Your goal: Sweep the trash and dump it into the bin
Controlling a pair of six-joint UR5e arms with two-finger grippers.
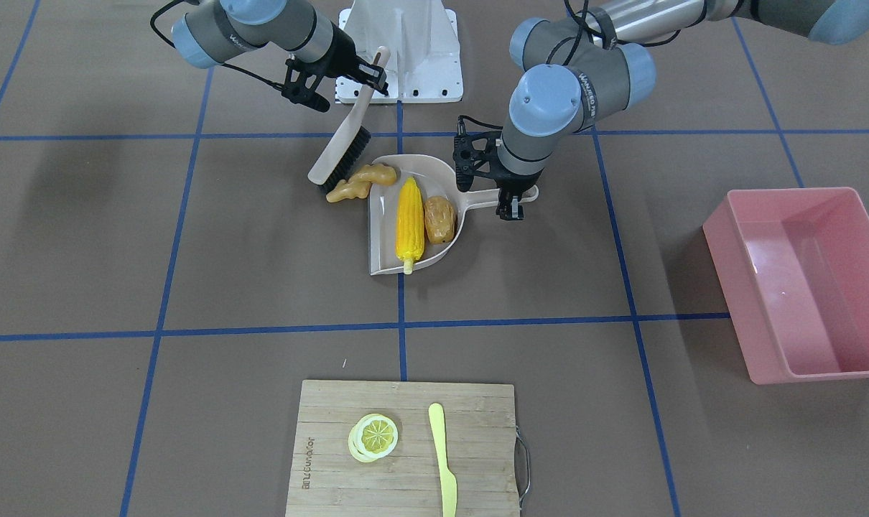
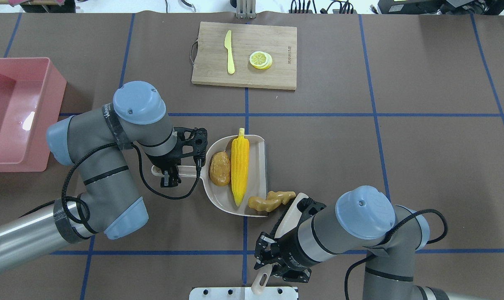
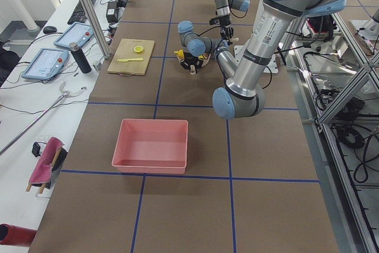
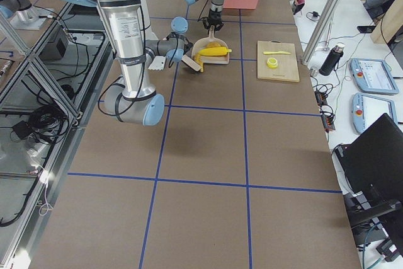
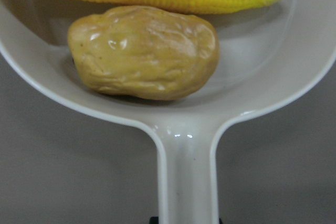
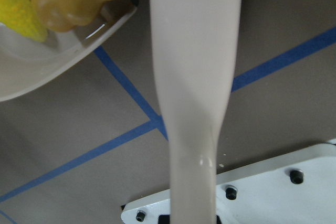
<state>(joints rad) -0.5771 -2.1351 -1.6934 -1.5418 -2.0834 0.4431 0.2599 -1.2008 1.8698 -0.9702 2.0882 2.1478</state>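
A beige dustpan [image 1: 380, 237] lies at the table's middle. The yellow corn cob [image 1: 409, 219] and the brown potato [image 1: 439, 219] lie inside it. The tan ginger root [image 1: 359, 183] straddles the pan's side rim, with the brush [image 1: 341, 154] bristles against it. My left gripper [image 2: 168, 177] is shut on the dustpan handle [image 5: 188, 177]. My right gripper [image 2: 273, 266] is shut on the brush handle [image 6: 194, 77] and holds the brush tilted. The pink bin [image 2: 54, 112] stands apart at my far left, with nothing visible inside it.
A wooden cutting board [image 2: 277, 75] at the far side carries a lemon slice [image 2: 260, 60] and a yellow-green knife [image 2: 229, 52]. The white base plate [image 1: 406, 50] sits close behind the brush. Blue tape lines cross the brown table.
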